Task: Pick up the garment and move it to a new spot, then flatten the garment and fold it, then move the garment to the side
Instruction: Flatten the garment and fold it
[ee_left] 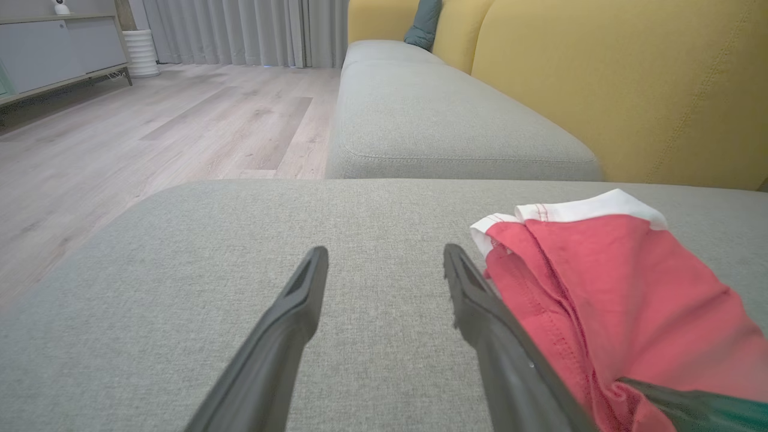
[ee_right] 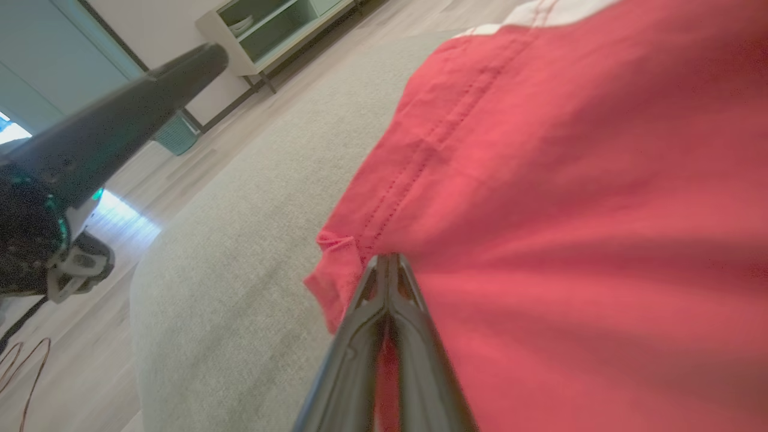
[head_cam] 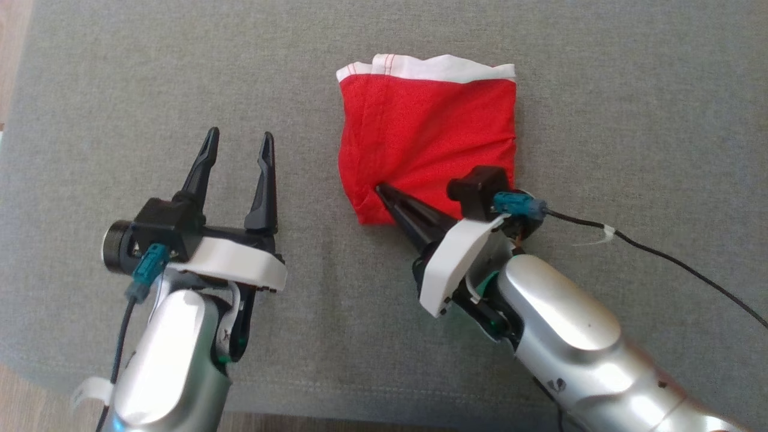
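A: Red garment lies folded on the grey cushion, with its white waistband along the far edge.
B: And the right pincer is clamped tight on its near left corner, red cloth pinched between the fingers.
A: Left pincer hangs wide open and empty, just left of the garment.

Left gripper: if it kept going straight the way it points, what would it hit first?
Probably nothing soon: the left gripper points along the bare gray cushion, with the red garment off to its right. Whether it would graze the cushion or clear its far edge is unclear.
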